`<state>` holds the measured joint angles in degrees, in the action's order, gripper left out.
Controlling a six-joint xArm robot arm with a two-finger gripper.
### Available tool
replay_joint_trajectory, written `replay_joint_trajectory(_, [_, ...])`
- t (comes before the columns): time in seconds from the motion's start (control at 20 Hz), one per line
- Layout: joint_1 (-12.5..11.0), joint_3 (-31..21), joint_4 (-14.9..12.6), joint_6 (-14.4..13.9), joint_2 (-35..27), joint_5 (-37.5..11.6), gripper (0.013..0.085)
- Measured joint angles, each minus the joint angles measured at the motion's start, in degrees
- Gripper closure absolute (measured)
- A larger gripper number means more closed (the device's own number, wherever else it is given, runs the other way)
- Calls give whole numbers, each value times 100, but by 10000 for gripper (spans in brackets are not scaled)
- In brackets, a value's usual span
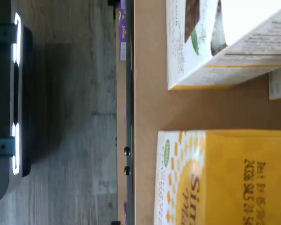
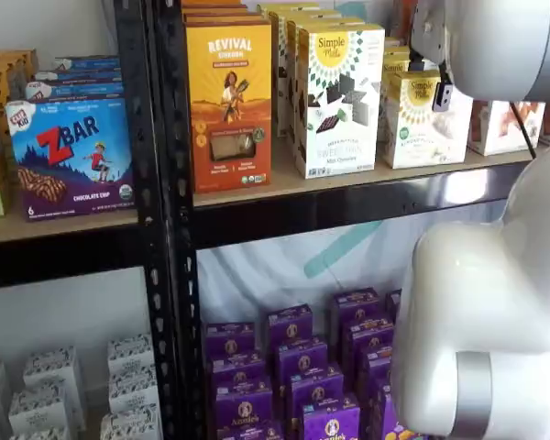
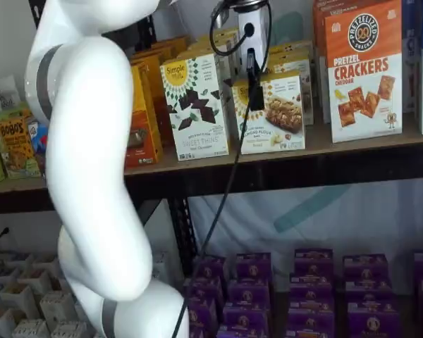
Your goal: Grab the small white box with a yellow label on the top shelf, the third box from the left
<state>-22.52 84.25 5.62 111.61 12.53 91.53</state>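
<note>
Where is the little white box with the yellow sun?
In both shelf views the small white box stands on the top shelf, right beside the taller Simple Mills box.

The small white box (image 2: 422, 117) carries a yellow sunburst circle, yellow top and a small green badge. Beside it, the taller white box (image 2: 337, 99) shows dark chocolate squares. The Revival box (image 2: 229, 103) is orange. The top shelf (image 2: 367, 179) is pale tan with a glossy black rail.

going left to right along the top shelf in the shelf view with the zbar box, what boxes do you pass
ZBar box → orange Revival box → taller white Simple Mills box → the small white box → a pale box partly behind the arm, all standing on the top shelf.
</note>
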Motion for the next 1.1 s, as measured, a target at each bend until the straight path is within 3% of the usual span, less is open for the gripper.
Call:
replay_joint_trajectory(0.15, [-11,39,2,9,-35,32,130])
replay_joint_trajectory(0.25, [-20,57,2,17,-50,44,210])
replay_joint_trajectory(0.5, [-30,53,28,25,-40,13,290])
replay_joint_trajectory(0.6, [-28,50,25,24,-35,6,370])
replay_joint_trajectory(1.0, [-28,101,-18,26,-49,57,370])
replay_joint_trajectory(1.1, [-27,129,-28,24,-60,87,410])
